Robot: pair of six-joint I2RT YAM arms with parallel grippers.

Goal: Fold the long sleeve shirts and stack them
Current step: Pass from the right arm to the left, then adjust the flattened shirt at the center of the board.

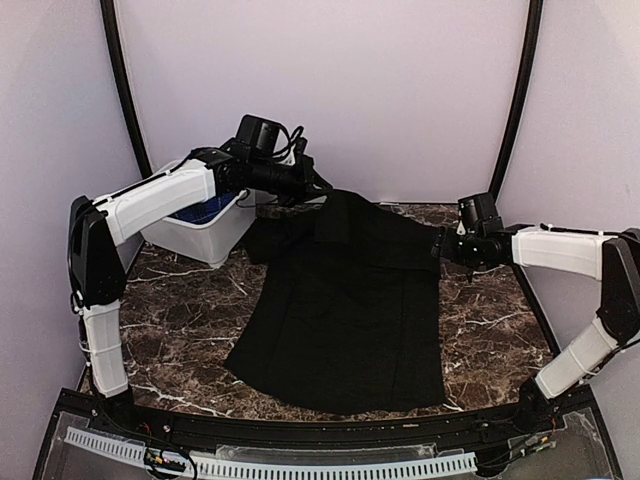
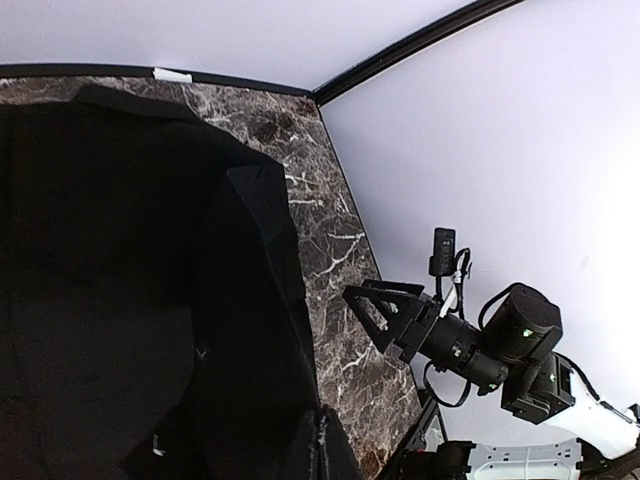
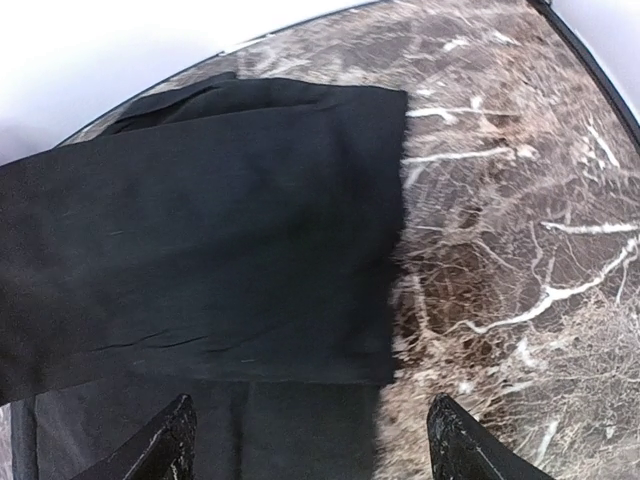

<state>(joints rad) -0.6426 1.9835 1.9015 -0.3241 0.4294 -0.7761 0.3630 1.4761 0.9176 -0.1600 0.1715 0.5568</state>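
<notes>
Shirt, plain black, lies spread over the middle of the marble worktop, with its hem toward the arm bases and its upper part toward the far wall. Along the far edge the cloth is not flat. A fold of it rises off the worktop up to the left fingers, which are pressed together and pinch the cloth there. In the left wrist view the dark cloth climbs right up to the bottom of the frame, where the fingertips are lost in it.

The right fingers hang at the shirt's right edge, near its upper corner, and are spread wide with nothing between them. The right wrist view shows them just above the cloth: one fingertip is over the shirt and the other over bare marble, with the shirt's straight side edge running between them.

A white tub stands at the far left, just beside the shirt's upper left corner, with something blue inside it.
</notes>
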